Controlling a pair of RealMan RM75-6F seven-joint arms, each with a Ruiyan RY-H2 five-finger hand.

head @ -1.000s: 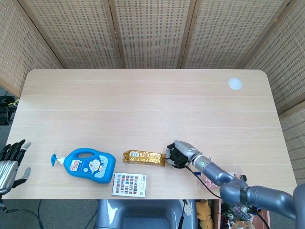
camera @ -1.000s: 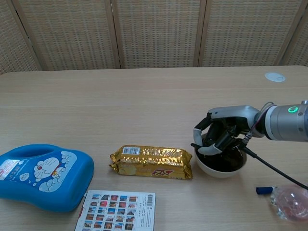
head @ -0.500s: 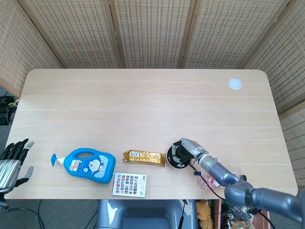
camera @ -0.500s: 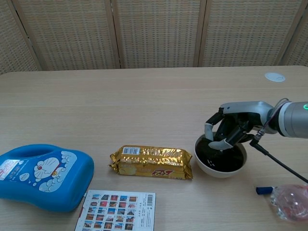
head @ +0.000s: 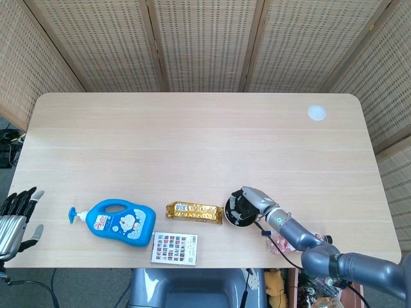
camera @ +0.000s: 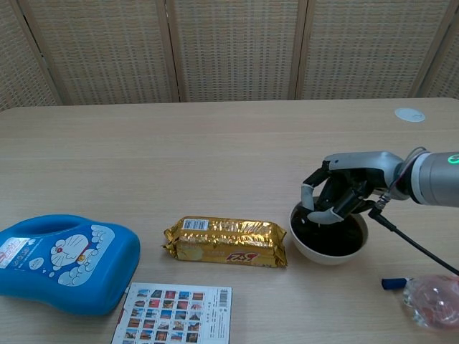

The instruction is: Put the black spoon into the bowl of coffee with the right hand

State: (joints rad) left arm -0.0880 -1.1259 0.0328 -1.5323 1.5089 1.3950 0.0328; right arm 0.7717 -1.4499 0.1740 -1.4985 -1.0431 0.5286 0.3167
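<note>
the right hand [camera: 343, 192] has a silver-grey shell with black inner parts and pale fingertips. its grey forearm [camera: 429, 178] carries a small green light and a thin black cable [camera: 412, 243]. the left hand [head: 14, 218] is silver with black fingers.

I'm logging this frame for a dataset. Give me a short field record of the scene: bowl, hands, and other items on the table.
bowl: white bowl of coffee, right of the gold snack pack
right robot hand: over the bowl, fingers curled down at its rim
spoon: cannot be made out
left robot hand: over the table's left edge, fingers apart, holding nothing
other items: blue pump bottle, picture card
</note>
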